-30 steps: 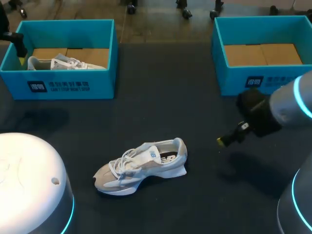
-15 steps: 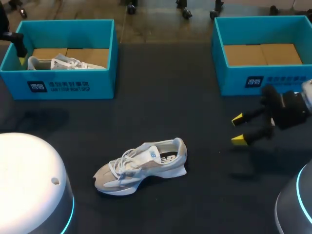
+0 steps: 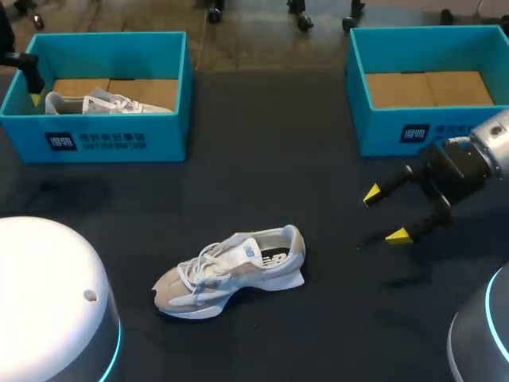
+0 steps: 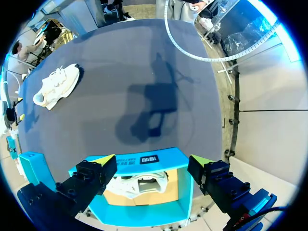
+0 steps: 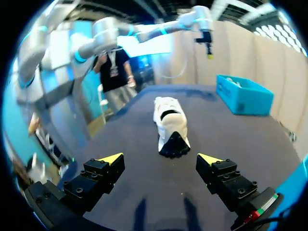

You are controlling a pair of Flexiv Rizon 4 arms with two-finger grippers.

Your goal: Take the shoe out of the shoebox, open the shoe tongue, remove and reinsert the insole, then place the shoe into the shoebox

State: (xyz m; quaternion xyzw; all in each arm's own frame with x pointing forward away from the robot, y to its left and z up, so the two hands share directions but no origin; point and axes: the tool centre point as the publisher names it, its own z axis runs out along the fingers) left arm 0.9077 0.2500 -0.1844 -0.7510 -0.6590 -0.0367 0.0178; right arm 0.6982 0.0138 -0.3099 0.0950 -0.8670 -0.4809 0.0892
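**One shoe out on the table, one in the left box, both pincers spread**

From my seat I count two shoes, two shoeboxes and two grippers.

Farthest left, my left gripper [image 4: 151,160] hangs above the left shoebox [image 3: 95,131], its yellow-tipped fingers wide apart and holding nothing. That box is bright blue with a brown cardboard floor. In it lies the first shoe [image 3: 103,103], pale with white laces, resting along the box's near wall.

Toward the middle, the second shoe [image 3: 231,270] stands on its sole on the dark table [image 3: 262,159], well apart from both boxes. It is a white and beige trainer with a thick white sole, white laces, a small blue tab on the tongue and a dark insole showing in the opening. Its toe points to the left and its heel to the right. In the right wrist view the heel faces the gripper and dark tread shows under it.

To the right, my right gripper [image 3: 386,215] hovers over the table, near the shoe's heel end but not touching it. Its fingers are spread and empty. Just behind it stands the right shoebox [image 3: 429,131], the same blue, showing only its brown cardboard floor.
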